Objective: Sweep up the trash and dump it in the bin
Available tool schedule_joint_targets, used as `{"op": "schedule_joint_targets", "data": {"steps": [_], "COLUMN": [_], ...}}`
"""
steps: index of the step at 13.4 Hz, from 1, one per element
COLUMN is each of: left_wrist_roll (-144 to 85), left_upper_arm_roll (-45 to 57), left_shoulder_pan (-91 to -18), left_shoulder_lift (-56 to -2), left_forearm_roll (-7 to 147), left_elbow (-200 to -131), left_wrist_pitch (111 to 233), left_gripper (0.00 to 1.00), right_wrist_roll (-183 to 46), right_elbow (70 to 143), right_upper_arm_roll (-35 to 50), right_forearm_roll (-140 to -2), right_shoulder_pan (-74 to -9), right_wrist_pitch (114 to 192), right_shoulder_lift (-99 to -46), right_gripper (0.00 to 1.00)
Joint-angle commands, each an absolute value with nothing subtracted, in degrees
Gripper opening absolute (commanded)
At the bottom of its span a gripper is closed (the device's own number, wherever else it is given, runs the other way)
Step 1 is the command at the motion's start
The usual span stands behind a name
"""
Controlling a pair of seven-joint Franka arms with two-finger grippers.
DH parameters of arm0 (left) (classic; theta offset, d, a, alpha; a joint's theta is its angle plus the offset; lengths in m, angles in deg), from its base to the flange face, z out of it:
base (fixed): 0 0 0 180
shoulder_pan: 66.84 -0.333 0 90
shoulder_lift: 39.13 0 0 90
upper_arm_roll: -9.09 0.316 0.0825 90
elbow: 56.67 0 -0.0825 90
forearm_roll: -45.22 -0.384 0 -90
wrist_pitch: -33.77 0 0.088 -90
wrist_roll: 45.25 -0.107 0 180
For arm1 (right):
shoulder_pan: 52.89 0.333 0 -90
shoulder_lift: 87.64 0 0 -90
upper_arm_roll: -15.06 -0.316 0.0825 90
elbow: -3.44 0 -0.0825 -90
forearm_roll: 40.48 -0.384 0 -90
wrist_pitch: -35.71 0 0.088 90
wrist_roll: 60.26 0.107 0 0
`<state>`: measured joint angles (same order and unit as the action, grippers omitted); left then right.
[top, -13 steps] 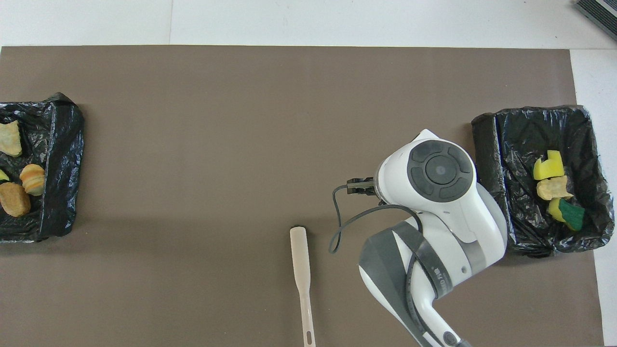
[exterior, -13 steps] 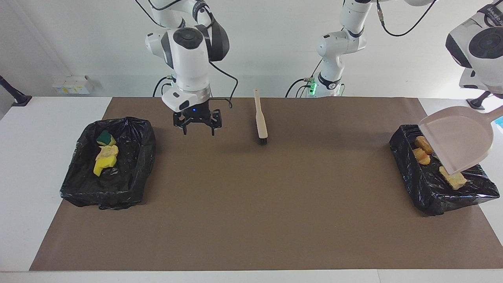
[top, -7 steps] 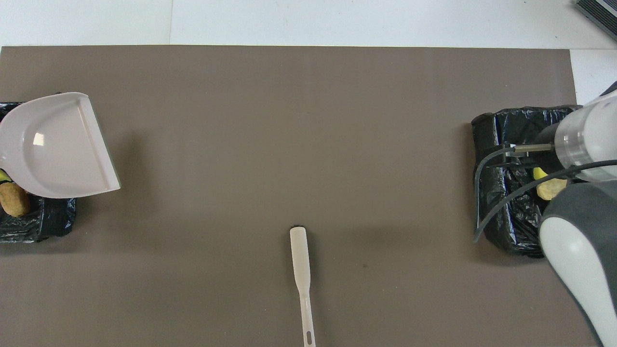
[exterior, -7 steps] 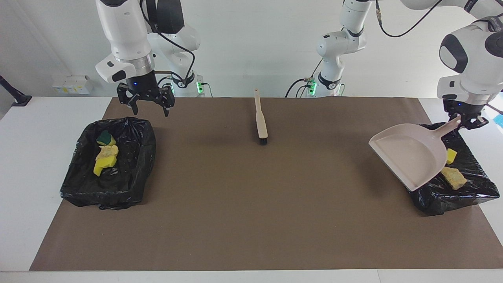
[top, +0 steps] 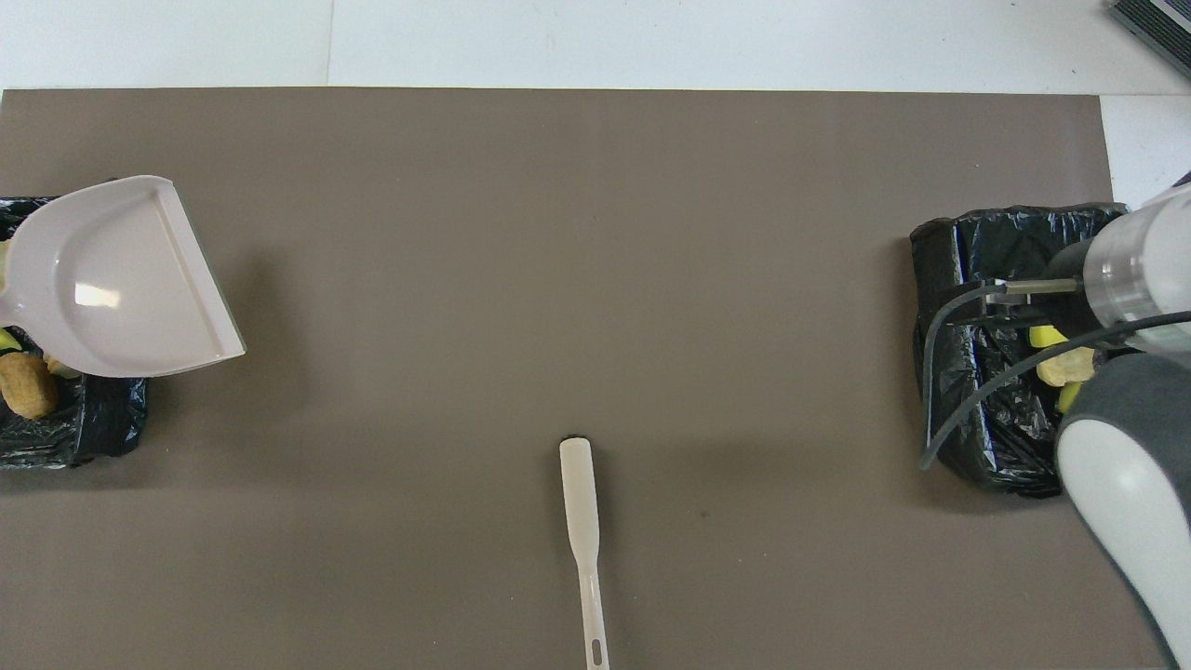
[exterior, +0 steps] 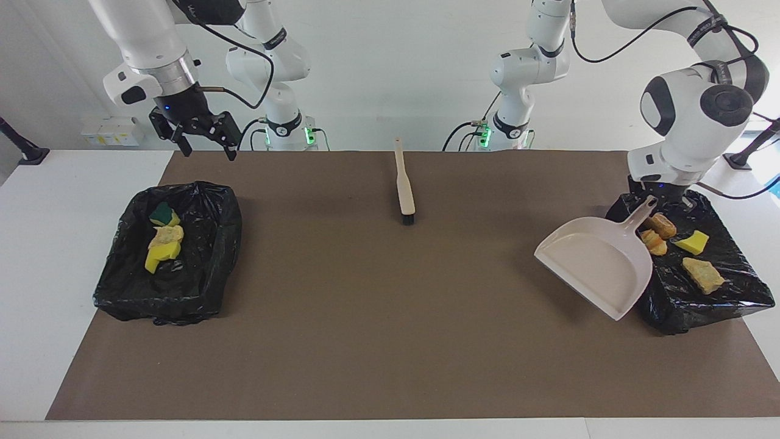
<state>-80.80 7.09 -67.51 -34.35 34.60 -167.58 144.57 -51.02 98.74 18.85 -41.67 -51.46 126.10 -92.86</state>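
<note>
My left gripper (exterior: pixel 655 197) is shut on the handle of the beige dustpan (exterior: pixel 594 265), whose pan hangs in the air over the edge of the black-lined bin (exterior: pixel 682 305) at the left arm's end. The dustpan (top: pixel 121 279) holds nothing. In that bin lies trash: orange-brown lumps (exterior: pixel 658 230), a yellow wedge (exterior: pixel 691 242) and a beige chunk (exterior: pixel 702 275). My right gripper (exterior: pixel 207 149) hangs open and empty, high over the mat's edge by the second bin (exterior: pixel 201 274). This one holds a green-topped scrap (exterior: pixel 162 213) and yellow bits (exterior: pixel 159 253).
The beige brush (exterior: pixel 404 183) lies on the brown mat (exterior: pixel 390 317) midway between the arms, bristles pointing away from the robots. In the overhead view the brush (top: pixel 582 521) shows low in the middle, and the right arm's wrist (top: pixel 1135 270) covers part of the second bin (top: pixel 977 372).
The left arm has brought the dustpan down from its steep tilt over the bin but still holds it in the air by the bin's edge. The right arm has swung from mid-table up over the other bin's end.
</note>
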Motion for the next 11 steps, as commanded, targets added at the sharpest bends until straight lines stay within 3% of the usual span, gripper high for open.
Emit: {"op": "schedule_joint_targets", "data": {"steps": [1, 7, 11], "left_wrist_roll": [-66.6, -34.1, -23.6], "left_upper_arm_roll": [8.0, 8.1, 7.9], "left_shoulder_pan": [-60.4, -43.5, -35.3], "left_shoulder_lift": [-33.9, -31.1, -24.0], "left_forearm_roll": [38.2, 48.4, 56.1], "left_elbow": [-169.2, -167.1, -159.5], "left_wrist_pitch": [148.9, 155.0, 153.8], "left_gripper": [0.00, 0.00, 0.00], "right_wrist_roll": [-54.1, -58.0, -58.0], "right_elbow": [99.2, 100.3, 100.1], "right_upper_arm_roll": [18.4, 17.8, 17.6], "right_forearm_roll": [-42.1, -37.7, -38.7], "right_shoulder_pan": [-54.6, -53.9, -53.9], "right_wrist_pitch": [125.4, 127.6, 127.0], "right_shoulder_lift": [-93.4, -92.9, -92.8], "right_gripper": [1.00, 1.00, 1.00]}}
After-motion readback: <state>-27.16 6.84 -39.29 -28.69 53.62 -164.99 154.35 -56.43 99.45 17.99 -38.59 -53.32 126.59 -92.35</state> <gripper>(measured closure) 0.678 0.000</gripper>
